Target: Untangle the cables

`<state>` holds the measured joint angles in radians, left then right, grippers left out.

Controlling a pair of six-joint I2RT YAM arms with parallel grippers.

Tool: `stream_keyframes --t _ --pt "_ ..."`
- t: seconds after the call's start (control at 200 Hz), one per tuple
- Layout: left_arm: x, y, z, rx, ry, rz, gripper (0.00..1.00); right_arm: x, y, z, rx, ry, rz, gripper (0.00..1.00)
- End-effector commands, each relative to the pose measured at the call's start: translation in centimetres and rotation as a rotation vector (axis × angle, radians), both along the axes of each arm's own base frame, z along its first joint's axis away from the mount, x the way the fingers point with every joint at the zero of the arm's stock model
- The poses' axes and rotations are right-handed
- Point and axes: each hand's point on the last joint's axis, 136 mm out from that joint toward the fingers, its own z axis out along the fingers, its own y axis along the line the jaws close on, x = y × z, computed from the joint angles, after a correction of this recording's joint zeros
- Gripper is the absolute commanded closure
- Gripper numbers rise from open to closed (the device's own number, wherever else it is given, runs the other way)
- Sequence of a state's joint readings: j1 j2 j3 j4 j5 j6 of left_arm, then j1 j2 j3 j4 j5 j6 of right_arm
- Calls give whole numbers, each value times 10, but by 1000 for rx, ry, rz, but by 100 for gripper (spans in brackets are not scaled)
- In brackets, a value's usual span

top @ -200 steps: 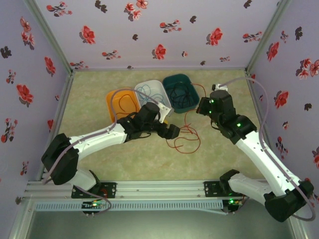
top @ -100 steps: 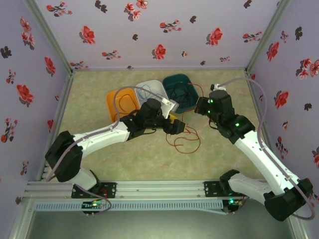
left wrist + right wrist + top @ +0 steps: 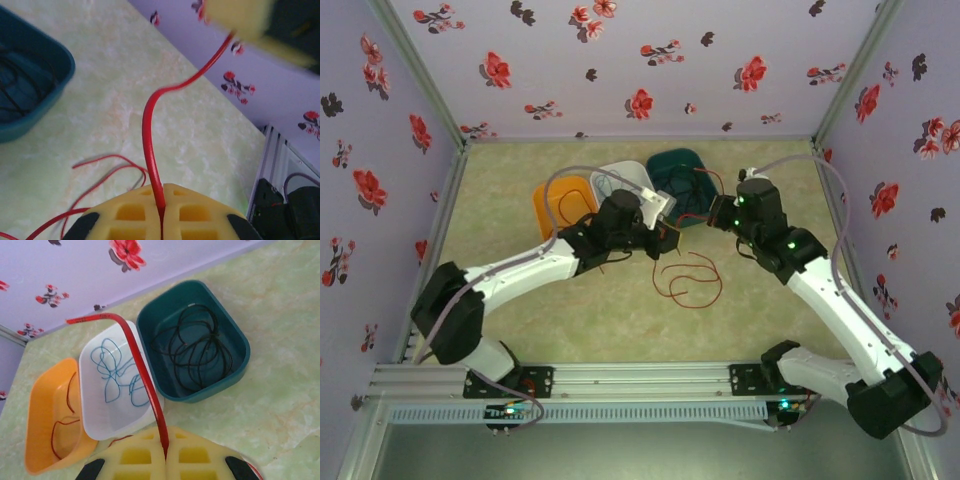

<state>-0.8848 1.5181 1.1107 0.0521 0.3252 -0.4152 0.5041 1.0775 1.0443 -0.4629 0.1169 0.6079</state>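
Left gripper (image 3: 162,197) and right gripper (image 3: 166,440) both pinched shut on red cable (image 3: 148,130); held stretch hidden between pads (image 3: 130,214). Its slack on counter (image 3: 200,145) cut off at frame edge.

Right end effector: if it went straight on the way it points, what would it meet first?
Likely the white tray, at its near rim just ahead of the right end effector, which is shut on the red cable. Depth is unclear; it could pass above.
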Motion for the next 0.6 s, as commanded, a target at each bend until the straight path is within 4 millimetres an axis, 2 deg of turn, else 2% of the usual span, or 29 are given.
stream_keyframes --t 0.0,0.11,0.195,0.255,0.345,0.465,0.595 --pt "-5 17 40 -38 -125 1 95 -4 17 -33 17 145 72 97" --pt "-12 29 60 -54 -195 0 97 -3 47 -56 78 242 175 91" --pt "-11 43 73 -60 -247 41 98 -2 71 -67 149 297 267 80" --pt "-8 56 80 -55 -274 84 99 0 82 -71 178 322 300 72" --pt "-3 76 88 -45 -310 150 100 4 83 -81 157 350 296 63" --pt "1 105 102 -49 -360 242 100 6 79 -91 113 376 284 58" --pt "15 139 107 -7 -384 373 100 10 74 -96 70 384 263 51"
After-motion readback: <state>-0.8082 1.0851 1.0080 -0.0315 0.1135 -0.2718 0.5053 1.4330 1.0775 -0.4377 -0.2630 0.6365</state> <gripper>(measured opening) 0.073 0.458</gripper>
